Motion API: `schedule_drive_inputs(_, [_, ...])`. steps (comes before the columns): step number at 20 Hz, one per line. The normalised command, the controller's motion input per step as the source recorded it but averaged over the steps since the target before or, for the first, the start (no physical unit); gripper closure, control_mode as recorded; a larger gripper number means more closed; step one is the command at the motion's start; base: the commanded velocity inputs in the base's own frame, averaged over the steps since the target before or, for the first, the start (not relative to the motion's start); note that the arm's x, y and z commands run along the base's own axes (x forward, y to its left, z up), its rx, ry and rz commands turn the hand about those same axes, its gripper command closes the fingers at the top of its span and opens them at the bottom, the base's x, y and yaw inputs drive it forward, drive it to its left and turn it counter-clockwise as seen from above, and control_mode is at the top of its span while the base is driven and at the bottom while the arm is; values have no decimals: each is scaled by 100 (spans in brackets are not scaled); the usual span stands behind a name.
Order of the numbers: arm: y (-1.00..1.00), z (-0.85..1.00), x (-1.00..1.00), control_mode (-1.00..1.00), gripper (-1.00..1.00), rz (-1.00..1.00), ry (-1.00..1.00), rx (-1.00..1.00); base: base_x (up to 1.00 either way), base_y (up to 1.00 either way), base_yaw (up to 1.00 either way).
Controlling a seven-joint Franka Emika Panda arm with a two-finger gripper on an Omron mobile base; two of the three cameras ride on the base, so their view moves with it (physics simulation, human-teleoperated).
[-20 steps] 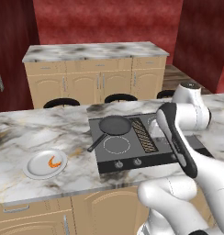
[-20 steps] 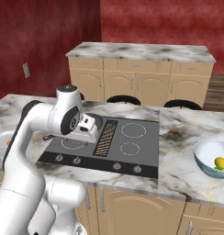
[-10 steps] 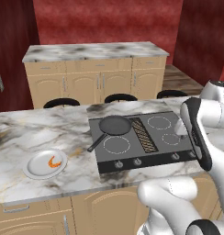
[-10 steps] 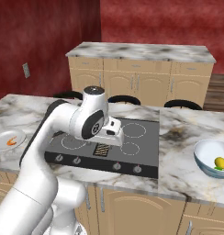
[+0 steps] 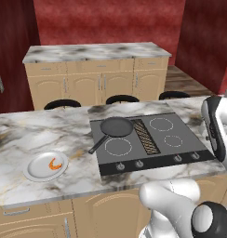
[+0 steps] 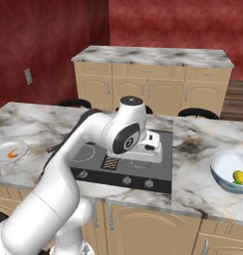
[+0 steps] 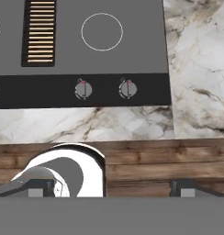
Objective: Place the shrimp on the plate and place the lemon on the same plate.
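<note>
The lemon [image 6: 238, 176] sits in the bluish bowl [image 6: 223, 180] on the counter [image 6: 195, 174], well off to the right of the pincer [image 7: 109, 190], which hangs empty with its tips wide apart over the hob's front edge [image 7: 86, 89]; the shrimp [image 5: 54, 163] already lies on the plate [image 5: 36, 172], far to the pincer's left; no writing can be read anywhere

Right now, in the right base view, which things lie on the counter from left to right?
Plate holding the shrimp → cooktop → bowl holding the lemon.
</note>
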Motion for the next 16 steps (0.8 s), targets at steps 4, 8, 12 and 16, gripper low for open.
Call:
schedule_drive_inputs(4, [-76,0,-2,-100,-100,0,1,-2,0,0,0])
schedule_drive_inputs(8, [-69,0,0,-100,-100,0,5,-8,0,0,0])
schedule_drive_inputs(12, [-57,0,3,-100,-100,0,3,-11,0,0,0])
schedule_drive_inputs(16, [-55,1,3,-100,-100,0,4,-6,0,0,0])
